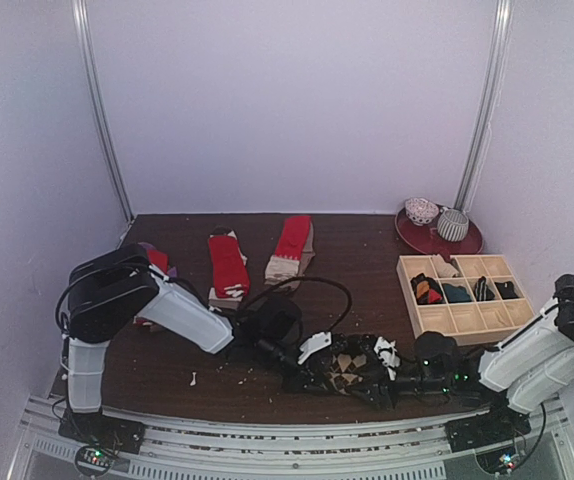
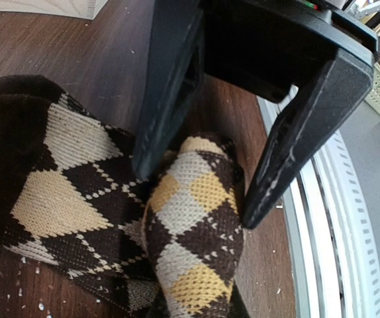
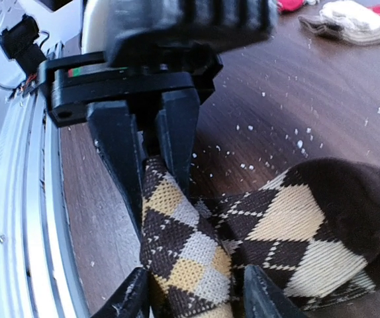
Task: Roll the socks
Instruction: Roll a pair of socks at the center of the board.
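Note:
A brown-and-beige argyle sock pair (image 1: 352,365) lies partly rolled near the table's front edge, between both grippers. It also shows in the left wrist view (image 2: 64,199) and the right wrist view (image 3: 309,225). My left gripper (image 1: 302,378) is shut on a folded end of the sock; the right wrist view shows its narrow jaws (image 3: 158,173) pinching it. My right gripper (image 1: 385,385) is open, and its fingertips (image 3: 130,295) straddle the same fold from the other side. The left wrist view shows it spread wide (image 2: 193,199) over the sock.
Two red socks (image 1: 229,262) (image 1: 292,245) lie flat further back, and another red sock (image 1: 152,262) lies behind the left arm. A pale wooden grid tray (image 1: 464,318) holding rolled socks stands at the right, with a red plate (image 1: 437,238) behind it. The metal rail (image 1: 267,430) runs along the front edge.

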Controlling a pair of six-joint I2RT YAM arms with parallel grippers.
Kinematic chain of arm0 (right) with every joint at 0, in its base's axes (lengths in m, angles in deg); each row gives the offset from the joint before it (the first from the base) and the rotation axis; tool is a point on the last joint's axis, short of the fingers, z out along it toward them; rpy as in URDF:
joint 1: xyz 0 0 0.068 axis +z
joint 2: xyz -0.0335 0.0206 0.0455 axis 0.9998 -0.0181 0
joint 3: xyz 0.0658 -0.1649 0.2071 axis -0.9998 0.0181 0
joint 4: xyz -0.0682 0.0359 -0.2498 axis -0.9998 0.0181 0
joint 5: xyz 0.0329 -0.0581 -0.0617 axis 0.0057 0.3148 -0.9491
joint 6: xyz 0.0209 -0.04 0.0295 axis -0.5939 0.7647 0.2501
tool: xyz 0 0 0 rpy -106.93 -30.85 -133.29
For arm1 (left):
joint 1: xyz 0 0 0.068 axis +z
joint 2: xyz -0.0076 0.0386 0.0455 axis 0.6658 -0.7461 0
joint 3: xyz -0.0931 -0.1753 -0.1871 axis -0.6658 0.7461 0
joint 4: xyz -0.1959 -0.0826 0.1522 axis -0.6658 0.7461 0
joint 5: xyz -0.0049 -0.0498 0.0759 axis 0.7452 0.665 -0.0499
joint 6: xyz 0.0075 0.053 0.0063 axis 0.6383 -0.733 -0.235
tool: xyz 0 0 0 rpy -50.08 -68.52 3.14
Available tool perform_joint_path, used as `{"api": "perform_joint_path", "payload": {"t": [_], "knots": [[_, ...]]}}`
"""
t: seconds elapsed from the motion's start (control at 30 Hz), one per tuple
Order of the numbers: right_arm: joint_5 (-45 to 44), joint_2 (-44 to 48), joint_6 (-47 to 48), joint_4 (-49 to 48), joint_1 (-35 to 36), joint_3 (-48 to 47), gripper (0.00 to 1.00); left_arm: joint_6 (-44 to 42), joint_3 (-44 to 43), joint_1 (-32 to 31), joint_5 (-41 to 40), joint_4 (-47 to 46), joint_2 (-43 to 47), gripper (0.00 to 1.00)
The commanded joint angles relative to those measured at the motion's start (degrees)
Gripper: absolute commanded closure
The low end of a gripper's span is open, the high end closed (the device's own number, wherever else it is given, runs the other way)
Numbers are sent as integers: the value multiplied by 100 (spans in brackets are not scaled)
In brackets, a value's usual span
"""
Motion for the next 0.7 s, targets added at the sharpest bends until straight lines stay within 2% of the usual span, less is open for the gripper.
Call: {"api": "perform_joint_path", "payload": {"t": [0.0, 0.07, 0.1, 0.17, 0.23, 0.27, 0.3, 0.47, 0.57, 0.67], "knots": [[154, -270, -590, -49, 35, -61, 58, 139, 290, -23, -732, 1881, -738, 100], [80, -398, -871, -135, 35, -19, 64, 140, 227, -13, -799, 1869, -739, 100], [48, -455, -1015, -90, 41, -26, 67, 141, 231, -12, -860, 1808, -703, 97], [83, -531, -1320, -124, 35, 55, 70, 193, 341, -5, -1092, 1521, -481, 68], [70, -557, -1657, -188, 15, 179, 70, 171, 520, 3, -1287, 1061, -156, 18], [96, -575, -1815, -216, 2, 239, 71, 135, 596, 12, -1399, 858, 14, 5], [187, -609, -1977, -233, -51, 299, 71, 63, 687, 14, -1513, 593, 222, 2], [795, -1022, -2827, -351, -403, 406, 71, -514, 1827, 6, -2573, -1545, 1462, 2], [1133, -1416, -3312, -963, -471, 533, 70, -1155, 2348, -3, -2963, -3143, 2012, 2], [1438, -2018, -3584, -1565, -563, 542, 71, -1753, 2013, 22, -2983, -3267, 1949, 2]]}}
